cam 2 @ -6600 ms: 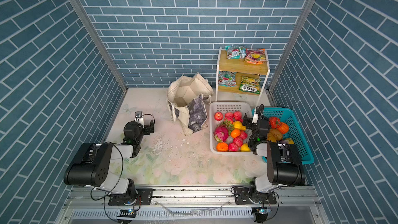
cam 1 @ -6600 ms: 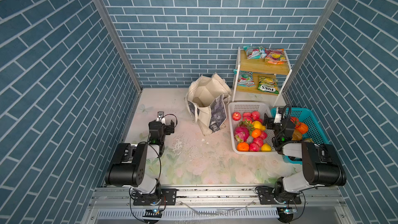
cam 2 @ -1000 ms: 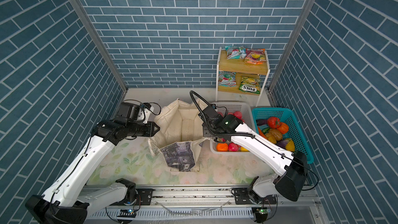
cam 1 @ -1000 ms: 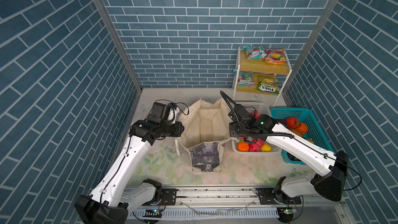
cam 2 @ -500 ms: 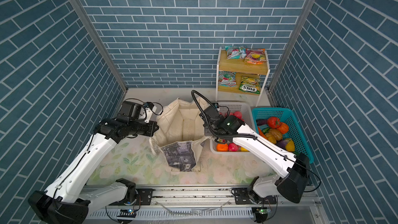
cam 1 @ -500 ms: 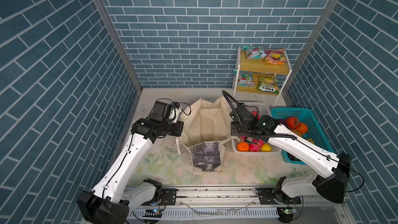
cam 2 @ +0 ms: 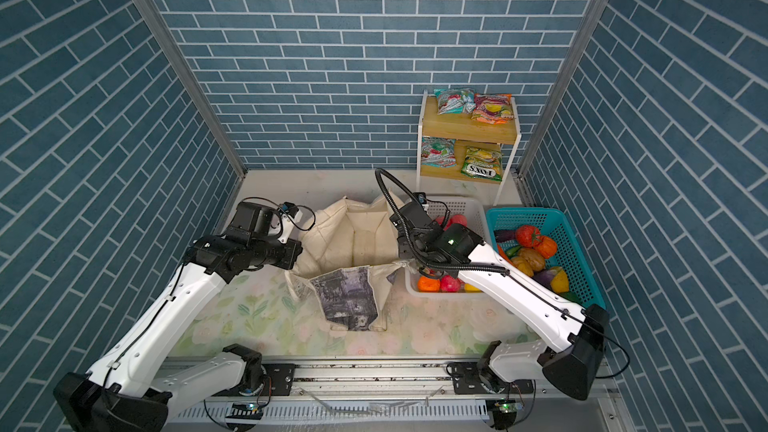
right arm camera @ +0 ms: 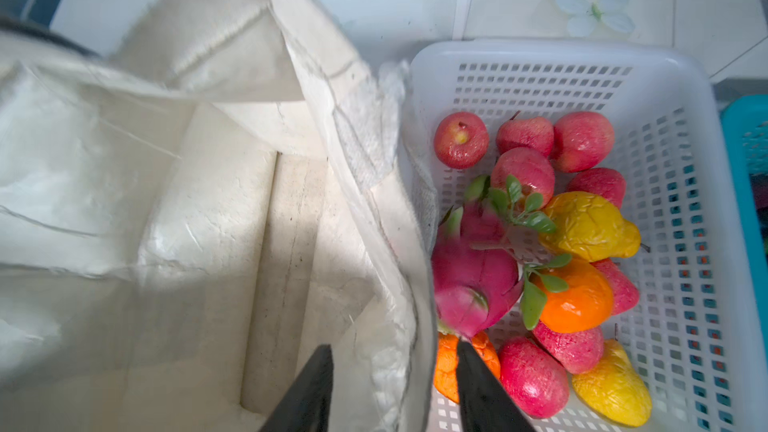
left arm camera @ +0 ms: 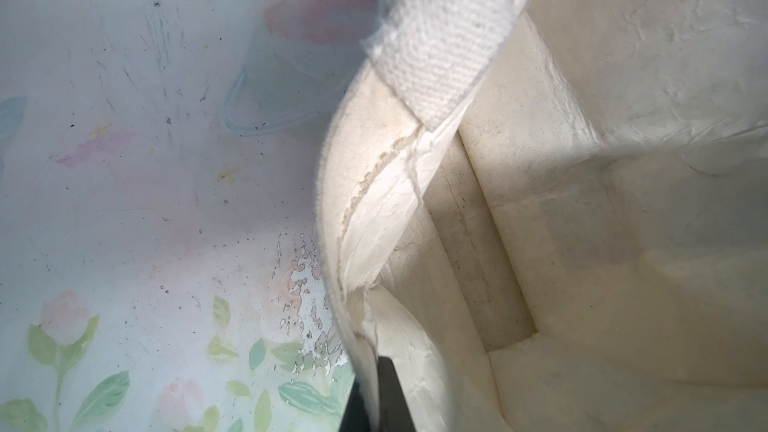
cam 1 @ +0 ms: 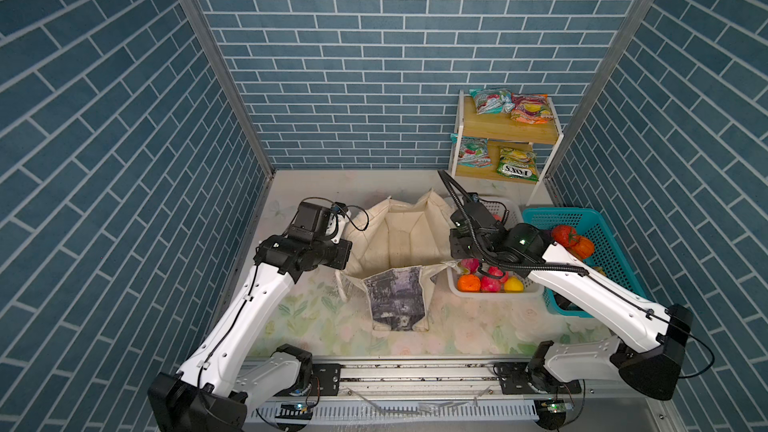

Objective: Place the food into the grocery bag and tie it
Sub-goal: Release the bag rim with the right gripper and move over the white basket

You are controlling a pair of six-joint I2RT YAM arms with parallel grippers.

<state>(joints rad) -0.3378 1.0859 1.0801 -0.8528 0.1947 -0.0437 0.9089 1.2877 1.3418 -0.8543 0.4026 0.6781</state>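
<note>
Left claw (left arm camera: 372,371) clenched on bag (cam 1: 399,238) rim; right claw (right arm camera: 390,349) released, jaws straddling opposite rim. Bag stands open on desk (cam 1: 316,326). Fruit (right arm camera: 577,301) lies in white basket (right arm camera: 685,76) touching bag; packets (cam 1: 532,108) on rear shelf (cam 1: 498,130).

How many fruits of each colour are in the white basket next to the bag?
Red apples: 8
Pink dragon fruit: 1
Oranges: 2
Yellow pears: 2
Total: 13 showing in the white basket; more may hide underneath.
</note>
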